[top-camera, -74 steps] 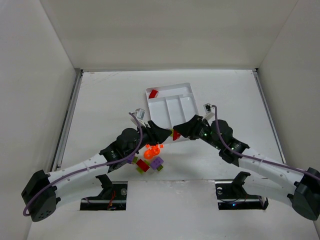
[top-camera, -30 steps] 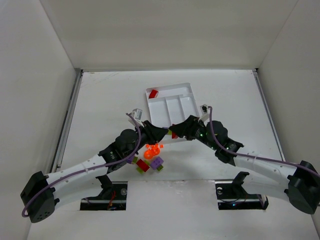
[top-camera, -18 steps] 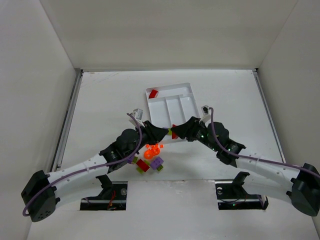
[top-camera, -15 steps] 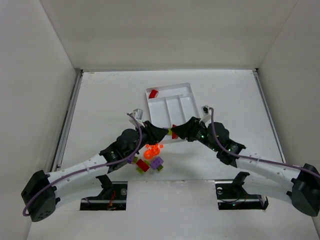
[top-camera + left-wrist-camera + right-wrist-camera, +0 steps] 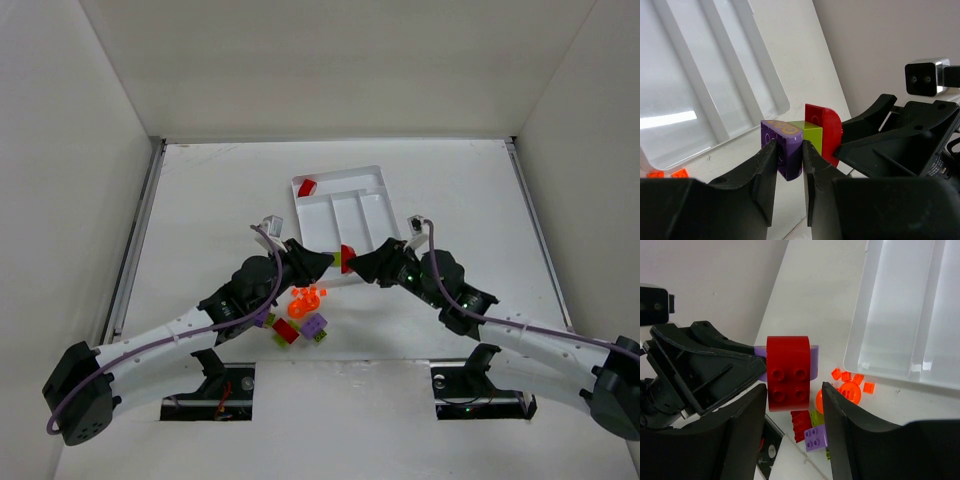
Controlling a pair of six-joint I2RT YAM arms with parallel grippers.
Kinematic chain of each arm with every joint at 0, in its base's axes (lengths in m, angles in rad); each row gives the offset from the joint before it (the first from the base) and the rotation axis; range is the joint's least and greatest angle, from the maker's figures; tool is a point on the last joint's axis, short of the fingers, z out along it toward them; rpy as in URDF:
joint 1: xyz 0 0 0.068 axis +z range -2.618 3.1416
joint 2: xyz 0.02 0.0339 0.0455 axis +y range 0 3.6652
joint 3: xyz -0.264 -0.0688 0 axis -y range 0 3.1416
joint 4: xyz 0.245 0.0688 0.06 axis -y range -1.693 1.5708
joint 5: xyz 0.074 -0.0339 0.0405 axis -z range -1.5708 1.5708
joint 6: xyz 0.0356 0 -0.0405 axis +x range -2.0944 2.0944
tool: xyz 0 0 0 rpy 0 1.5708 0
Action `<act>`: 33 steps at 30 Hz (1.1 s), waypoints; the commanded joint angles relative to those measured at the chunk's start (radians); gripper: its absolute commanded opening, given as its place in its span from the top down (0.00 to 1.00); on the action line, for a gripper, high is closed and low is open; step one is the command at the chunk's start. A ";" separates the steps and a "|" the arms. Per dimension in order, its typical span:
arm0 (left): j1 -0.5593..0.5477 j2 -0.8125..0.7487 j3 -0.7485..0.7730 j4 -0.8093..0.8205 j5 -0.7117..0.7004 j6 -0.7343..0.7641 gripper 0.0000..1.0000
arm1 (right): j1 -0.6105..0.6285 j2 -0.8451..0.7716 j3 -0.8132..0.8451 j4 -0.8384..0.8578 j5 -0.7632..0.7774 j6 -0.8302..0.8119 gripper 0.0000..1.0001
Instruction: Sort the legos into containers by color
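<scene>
robot lab test cell. evidence: plain white panel walls enclosing flat white tabletop; grey metal rail along tabletop's left edge; two white-and-black jointed robot arms on black base mounts at near edge; purple cables routed along arms; small silver-faced wrist camera.

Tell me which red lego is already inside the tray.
The red brick in the crosswise section of the tray. The rounded red piece is on a stack held by the left fingers; another red lego lies loose on the table.
</scene>
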 commanded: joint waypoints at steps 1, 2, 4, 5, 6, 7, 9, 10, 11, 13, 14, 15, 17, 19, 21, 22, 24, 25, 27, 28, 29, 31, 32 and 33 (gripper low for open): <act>0.003 0.002 0.000 0.061 -0.007 0.010 0.94 | 0.008 -0.021 -0.009 0.021 0.012 -0.014 0.47; 0.002 0.003 0.002 0.061 -0.007 0.010 0.94 | 0.008 -0.015 -0.010 0.027 0.008 -0.013 0.47; -0.001 0.007 0.005 0.063 -0.004 0.012 0.94 | 0.006 0.003 -0.012 0.037 -0.004 -0.008 0.47; -0.003 0.008 0.006 0.063 -0.004 0.013 0.94 | 0.006 0.014 -0.010 0.043 -0.012 -0.008 0.47; -0.004 0.008 0.008 0.063 -0.004 0.015 0.94 | 0.006 0.022 -0.009 0.050 -0.017 -0.008 0.47; -0.004 0.008 0.008 0.061 -0.004 0.015 0.94 | 0.006 0.029 -0.007 0.057 -0.020 -0.008 0.47; -0.004 0.005 0.008 0.061 -0.004 0.015 0.94 | 0.006 0.035 -0.004 0.068 -0.023 -0.008 0.49; -0.004 0.005 0.006 0.061 -0.004 0.015 0.94 | 0.006 0.035 -0.004 0.074 -0.023 -0.008 0.52; -0.004 0.005 0.005 0.063 -0.004 0.015 0.94 | 0.006 0.035 -0.004 0.080 -0.024 -0.010 0.54; -0.006 0.008 0.005 0.063 -0.001 0.015 0.94 | 0.006 0.037 -0.004 0.090 -0.031 -0.010 0.54; -0.008 0.011 0.005 0.064 0.000 0.015 0.94 | 0.006 0.042 -0.006 0.099 -0.037 -0.010 0.54; -0.009 0.013 0.005 0.067 0.002 0.015 0.94 | 0.006 0.045 -0.007 0.108 -0.043 -0.008 0.52; -0.012 0.014 0.005 0.069 0.005 0.015 0.94 | 0.003 0.054 -0.012 0.123 -0.054 -0.005 0.51; -0.012 0.013 0.003 0.069 0.006 0.015 0.94 | 0.003 0.060 -0.012 0.132 -0.057 -0.001 0.54; -0.012 0.007 0.000 0.069 0.006 0.015 0.94 | 0.005 0.060 -0.012 0.133 -0.057 -0.001 0.60; -0.012 0.002 -0.003 0.067 0.006 0.015 0.94 | 0.005 0.057 -0.010 0.133 -0.048 -0.001 0.63; -0.008 -0.006 -0.009 0.061 0.002 0.015 0.94 | 0.003 0.043 -0.012 0.128 -0.043 0.001 0.65; -0.001 -0.012 -0.013 0.061 0.002 0.015 0.95 | 0.002 0.036 -0.012 0.123 -0.043 0.001 0.66; 0.008 -0.023 -0.026 0.060 -0.003 0.015 0.95 | 0.000 0.014 -0.012 0.110 -0.044 -0.002 0.68; 0.014 -0.026 -0.030 0.057 -0.003 0.016 0.96 | -0.003 0.002 -0.012 0.102 -0.046 -0.004 0.68; 0.022 -0.029 -0.033 0.050 0.002 0.016 0.96 | -0.008 -0.010 -0.012 0.093 -0.049 -0.007 0.68; 0.037 -0.033 -0.043 0.041 0.006 0.018 0.96 | -0.021 -0.038 -0.012 0.076 -0.057 -0.008 0.68; 0.045 -0.036 -0.049 0.038 0.006 0.019 0.96 | -0.028 -0.050 -0.012 0.070 -0.060 -0.008 0.68; 0.049 -0.041 -0.053 0.035 0.006 0.020 0.96 | -0.034 -0.061 -0.012 0.064 -0.067 -0.008 0.68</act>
